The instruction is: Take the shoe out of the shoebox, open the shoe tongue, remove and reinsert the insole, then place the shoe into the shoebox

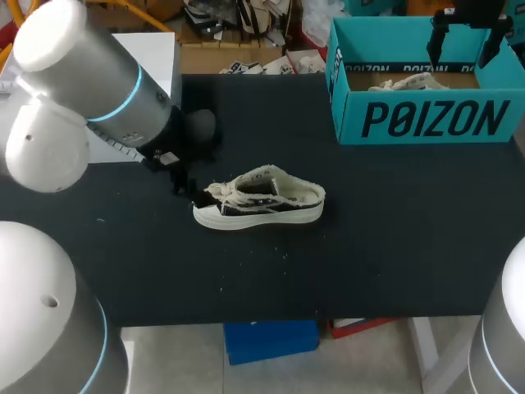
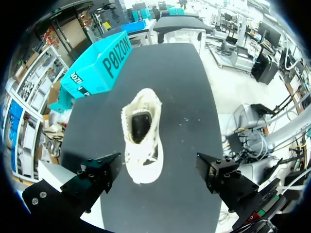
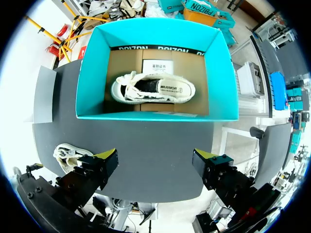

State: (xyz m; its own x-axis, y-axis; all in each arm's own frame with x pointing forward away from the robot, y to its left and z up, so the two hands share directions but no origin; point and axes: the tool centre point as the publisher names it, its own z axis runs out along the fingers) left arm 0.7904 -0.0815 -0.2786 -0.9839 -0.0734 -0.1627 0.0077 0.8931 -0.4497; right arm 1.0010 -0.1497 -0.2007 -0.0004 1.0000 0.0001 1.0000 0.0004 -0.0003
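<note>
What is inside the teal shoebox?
One white shoe lies on the brown floor of the shoebox, next to a white printed card. What is under the shoe is covered.

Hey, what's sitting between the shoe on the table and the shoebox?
Nothing. In the head view, only bare black table lies between that shoe and the shoebox.
</note>
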